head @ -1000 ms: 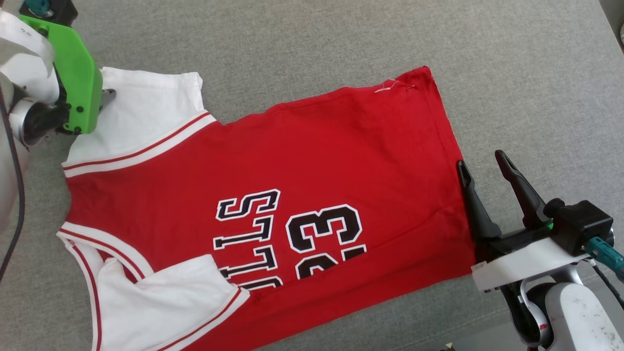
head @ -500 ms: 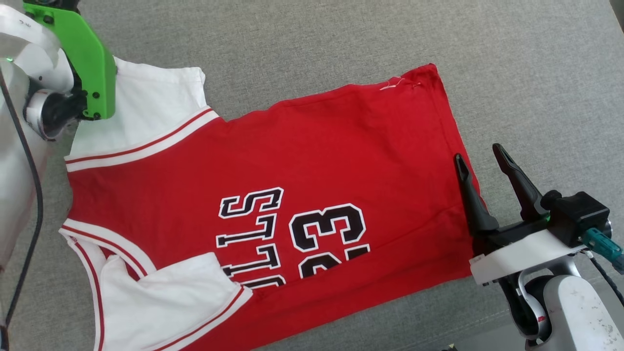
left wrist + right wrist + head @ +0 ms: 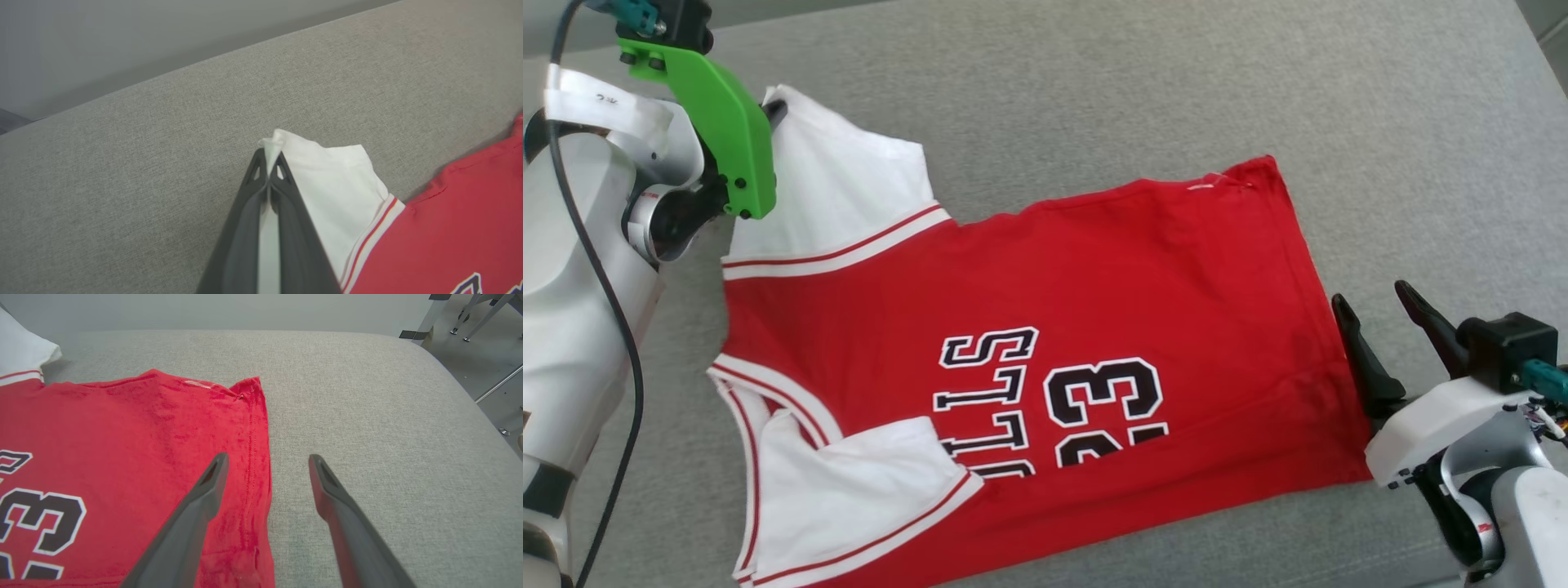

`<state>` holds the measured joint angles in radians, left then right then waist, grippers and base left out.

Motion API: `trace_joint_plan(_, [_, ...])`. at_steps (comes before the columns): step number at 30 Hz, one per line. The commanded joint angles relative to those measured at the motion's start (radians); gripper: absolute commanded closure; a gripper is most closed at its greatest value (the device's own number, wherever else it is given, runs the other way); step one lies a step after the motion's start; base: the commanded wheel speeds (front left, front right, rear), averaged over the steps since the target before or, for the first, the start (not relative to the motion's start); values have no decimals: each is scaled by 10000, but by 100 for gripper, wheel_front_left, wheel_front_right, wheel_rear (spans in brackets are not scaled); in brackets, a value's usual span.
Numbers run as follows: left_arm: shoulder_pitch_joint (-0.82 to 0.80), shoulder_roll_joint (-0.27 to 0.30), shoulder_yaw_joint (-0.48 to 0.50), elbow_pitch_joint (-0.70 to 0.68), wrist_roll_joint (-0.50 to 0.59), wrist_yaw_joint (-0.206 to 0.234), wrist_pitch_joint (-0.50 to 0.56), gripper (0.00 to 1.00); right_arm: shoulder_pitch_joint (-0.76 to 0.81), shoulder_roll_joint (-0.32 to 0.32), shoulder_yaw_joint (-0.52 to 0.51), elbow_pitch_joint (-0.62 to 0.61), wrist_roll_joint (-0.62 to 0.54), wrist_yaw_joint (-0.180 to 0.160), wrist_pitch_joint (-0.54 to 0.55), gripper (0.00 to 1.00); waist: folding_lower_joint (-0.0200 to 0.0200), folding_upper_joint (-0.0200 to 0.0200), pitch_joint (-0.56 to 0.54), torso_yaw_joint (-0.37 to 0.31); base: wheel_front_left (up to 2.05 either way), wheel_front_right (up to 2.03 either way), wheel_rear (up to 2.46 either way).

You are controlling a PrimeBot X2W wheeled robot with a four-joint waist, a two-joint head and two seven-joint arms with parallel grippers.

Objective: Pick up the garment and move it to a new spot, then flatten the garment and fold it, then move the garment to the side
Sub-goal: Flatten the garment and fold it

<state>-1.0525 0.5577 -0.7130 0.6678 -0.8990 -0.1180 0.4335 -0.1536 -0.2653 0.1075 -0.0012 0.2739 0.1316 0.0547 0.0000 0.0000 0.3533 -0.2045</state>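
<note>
The garment [image 3: 1029, 269], a red jersey with white sleeves and black lettering, lies spread on the grey cushion. My left gripper [image 3: 774, 108], under its green mount at the upper left, is shut on the corner of the far white sleeve [image 3: 849, 188] and holds that corner raised. In the left wrist view the gripper [image 3: 269, 157] pinches the white sleeve tip [image 3: 282, 139]. My right gripper [image 3: 1372, 296] stands open at the garment's bottom hem. In the right wrist view the gripper [image 3: 267, 457] straddles the hem [image 3: 261, 428], one finger over red cloth, one over cushion.
The grey cushion [image 3: 1094, 82] stretches beyond the garment on the far and right sides. Its rounded right edge [image 3: 470, 396] drops to a floor where metal furniture legs [image 3: 486, 302] stand. A pale wall [image 3: 122, 32] rises behind the cushion.
My left gripper has shut on the white sleeve corner and lifted it up and away. The head camera has shifted. My right gripper stays open at the hem.
</note>
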Motion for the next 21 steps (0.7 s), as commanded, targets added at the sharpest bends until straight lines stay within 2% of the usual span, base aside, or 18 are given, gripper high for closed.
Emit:
trace_joint_plan(1, [219, -27, 126, -212, -135, -1, -191, 100, -114, -171, 41, 9, 76, -9, 383, 0, 0, 0, -467, 576, 0, 0, 0])
trace_joint_plan(7, [848, 98, 136, -1606, -331, 112, -279, 100, -913, -1360, 360, -12, 824, -9, 2856, 0, 0, 0, -514, 1243, 0, 0, 0])
trace_joint_plan(12, [1446, 427, 167, -3307, -440, 491, -164, 100, -2006, -2336, 613, 145, 1617, -9, 4912, 0, 0, 0, -238, 1727, 0, 0, 0])
trace_joint_plan(16, [1805, 677, 164, -4556, -404, 794, -128, 100, -2950, -2940, 937, 528, 2167, -9, 5988, 0, 0, 0, 42, 2063, 0, 0, 0])
trace_joint_plan(21, [2166, 873, 149, -5809, -356, 1138, -102, 100, -4010, -3370, 1367, 1194, 2616, -9, 6687, 0, 0, 0, 387, 2441, 0, 0, 0])
